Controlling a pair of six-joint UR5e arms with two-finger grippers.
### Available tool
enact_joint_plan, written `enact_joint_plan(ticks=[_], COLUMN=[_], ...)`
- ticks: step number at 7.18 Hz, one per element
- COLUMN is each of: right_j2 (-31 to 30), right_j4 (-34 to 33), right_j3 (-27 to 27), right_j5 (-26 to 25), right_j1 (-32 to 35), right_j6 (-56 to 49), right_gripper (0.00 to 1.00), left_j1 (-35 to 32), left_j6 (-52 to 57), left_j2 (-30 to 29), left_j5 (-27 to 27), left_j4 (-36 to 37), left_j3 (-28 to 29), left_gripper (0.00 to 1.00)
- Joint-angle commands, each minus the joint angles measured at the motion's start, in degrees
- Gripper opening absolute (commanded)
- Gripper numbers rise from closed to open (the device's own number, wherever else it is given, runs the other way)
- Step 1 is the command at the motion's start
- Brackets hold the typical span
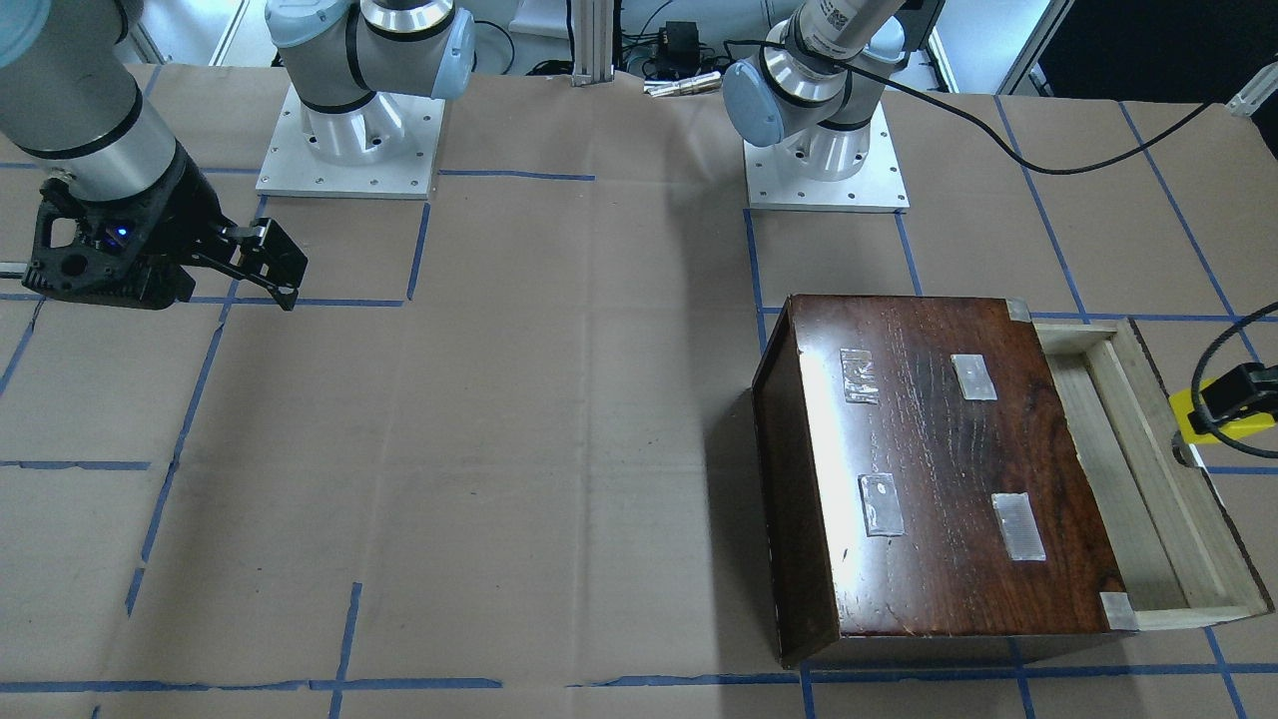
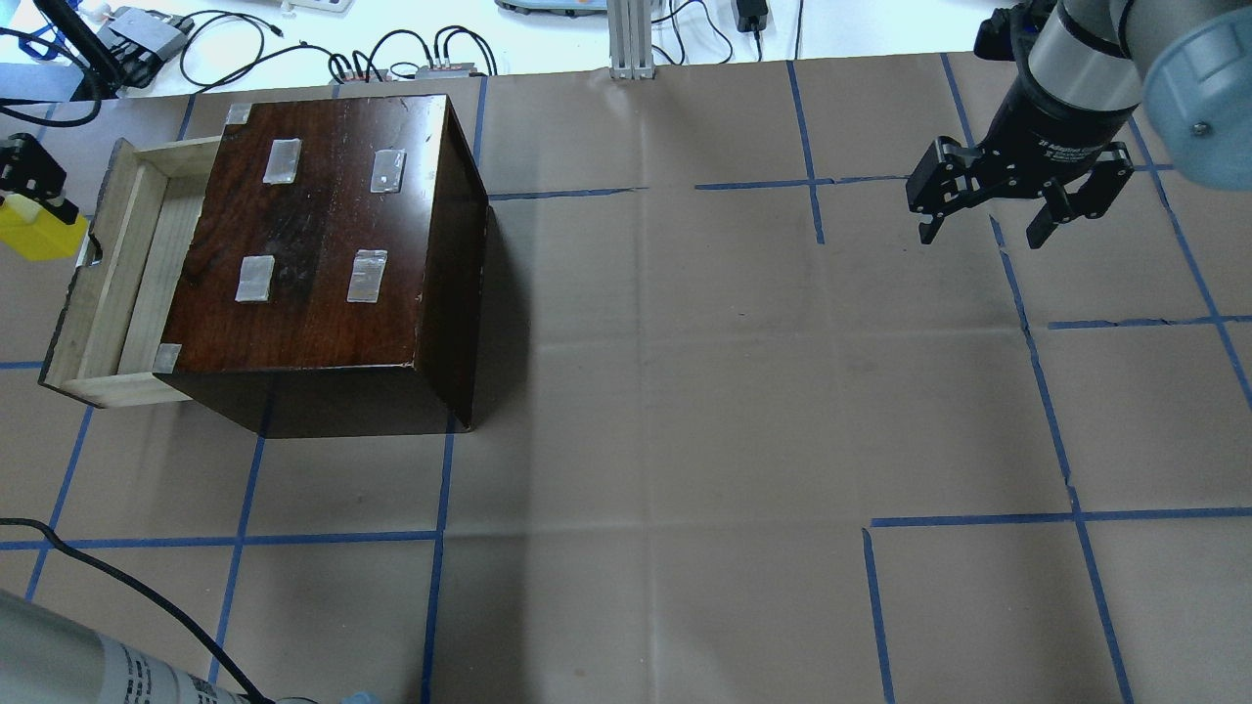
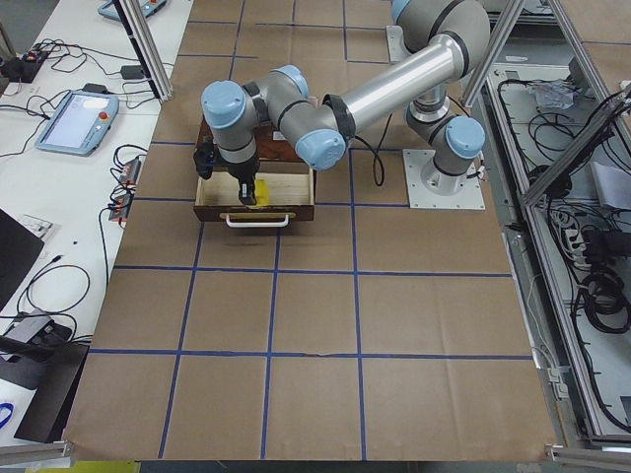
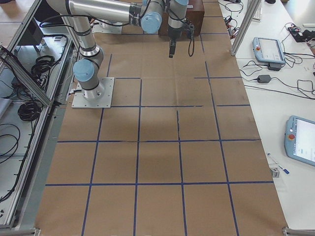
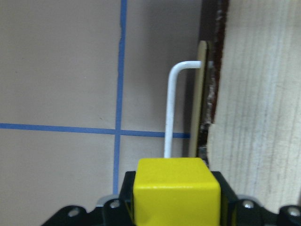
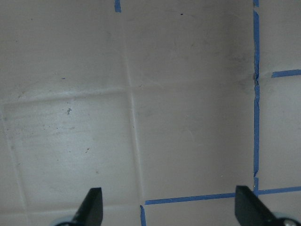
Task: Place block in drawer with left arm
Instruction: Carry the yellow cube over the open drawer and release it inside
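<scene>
Left end effector (image 2: 34,196) is clamped on the block (image 2: 37,235), one black finger on each side face. The left wrist view shows the yellow cube sitting square between the fingers.

Block position: in the air, off the worktop (image 2: 685,391), just outside the drawer (image 2: 108,386) front. In the left wrist view the white handle (image 5: 170,108) is straight ahead of the cube, with the dark front panel and the pale tray floor off to one side. So the block is at the handle side of the front, not over the tray. The exterior left view is too small to confirm.

The drawer is pulled out of the dark-brown box (image 2: 323,225). The tray shows bare pale wood with nothing in it. The box top carries four tape patches (image 2: 282,159), plus tape on the corners nearest the drawer.

The left arm (image 3: 394,84) reaches across over the box, wrist pointing down at the drawer front. A loose black cable (image 1: 1048,160) trails from it across the worktop.

Right end effector (image 2: 981,235) has its fingers spread wide and holds nothing. It hangs above the brown paper at the far side of the worktop, well apart from the box. The right wrist view shows only paper and blue tape lines between its fingertips (image 6: 91,207).
</scene>
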Motion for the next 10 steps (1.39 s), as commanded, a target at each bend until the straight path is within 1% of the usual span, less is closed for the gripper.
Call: enact_joint_plan(ticks=[1, 3, 5, 6, 7, 8, 10], right_j2=[0.0, 0.0, 0.0, 0.0, 0.0, 0.0, 0.0], right_j4=[0.1, 0.0, 0.0, 0.1, 0.0, 0.0, 0.1], right_j3=[0.0, 0.0, 0.0, 0.0, 0.0, 0.0, 0.0], right_j5=[0.0, 0.0, 0.0, 0.0, 0.0, 0.0, 0.0], right_j1=[0.0, 0.0, 0.0, 0.0, 0.0, 0.0, 0.0], right_j6=[0.0, 0.0, 0.0, 0.0, 0.0, 0.0, 0.0], right_gripper=[1.0, 1.0, 1.0, 1.0, 1.0, 1.0, 1.0], left_j1=[-3.8, -3.6, -3.5, -3.5, -3.6, -3.6, -3.6], left_j6=[-3.6, -3.4, -2.9, -2.9, -2.9, -2.9, -2.9], left_j2=[-0.5, -1.8, -2.8, -2.7, -2.7, -2.2, -0.1], left_j5=[-0.1, -0.1, 0.0, -0.1, -0.1, -0.1, -0.1], left_j4=[1.5, 5.2, 11.7, 11.9, 11.9, 11.9, 11.8], left_j3=[-2.5, -4.6, -7.4, -7.5, -7.5, -7.2, -6.6], left_gripper=[0.3, 0.3, 0.31, 0.54, 0.94, 0.98, 0.98])
